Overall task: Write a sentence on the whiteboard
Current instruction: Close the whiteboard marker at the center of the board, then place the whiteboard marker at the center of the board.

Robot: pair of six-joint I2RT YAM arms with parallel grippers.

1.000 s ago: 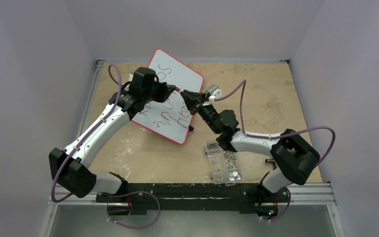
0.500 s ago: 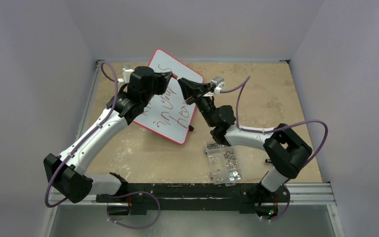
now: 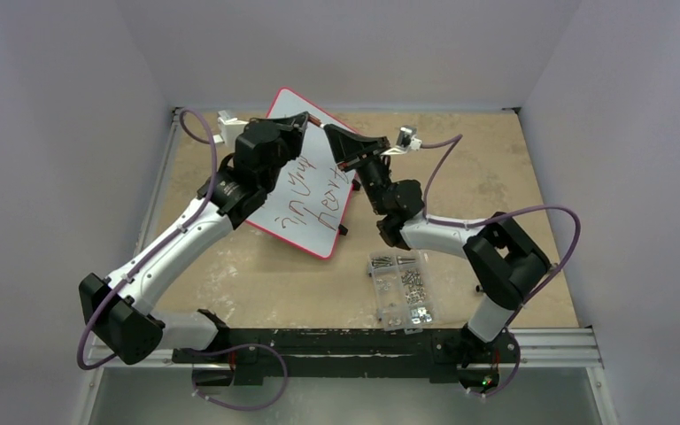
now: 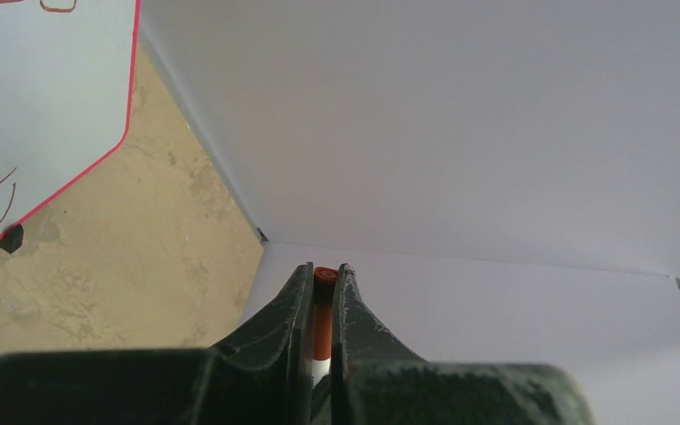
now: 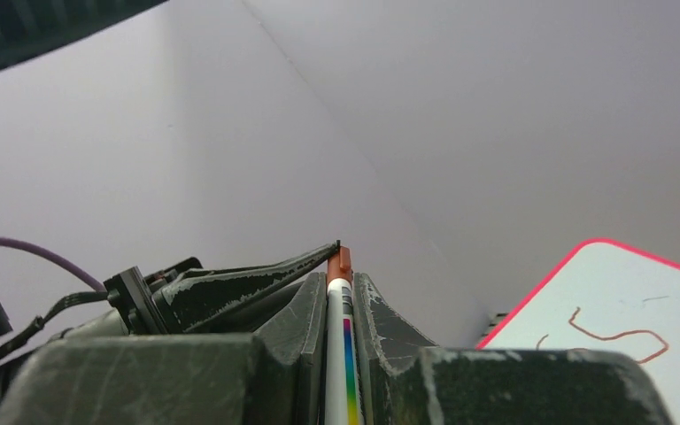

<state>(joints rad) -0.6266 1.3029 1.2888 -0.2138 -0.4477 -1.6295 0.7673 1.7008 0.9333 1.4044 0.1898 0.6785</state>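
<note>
While the left end effector (image 4: 323, 270) is clamped on an orange cap (image 4: 322, 310), the right end effector (image 5: 341, 282) meets it tip to tip, closed around the white marker (image 5: 340, 354), so both hold one pen in the air between them. Beneath them, reaching back toward the arms' bases, the whiteboard (image 3: 323, 159) lies askew on the table (image 3: 478, 177), with the sentence (image 3: 305, 199) in dark handwriting partly hidden by the left arm. The writing looks finished, so this seems to be capping: next, the two need pressing straight together along the pen, then one side releasing.
</note>
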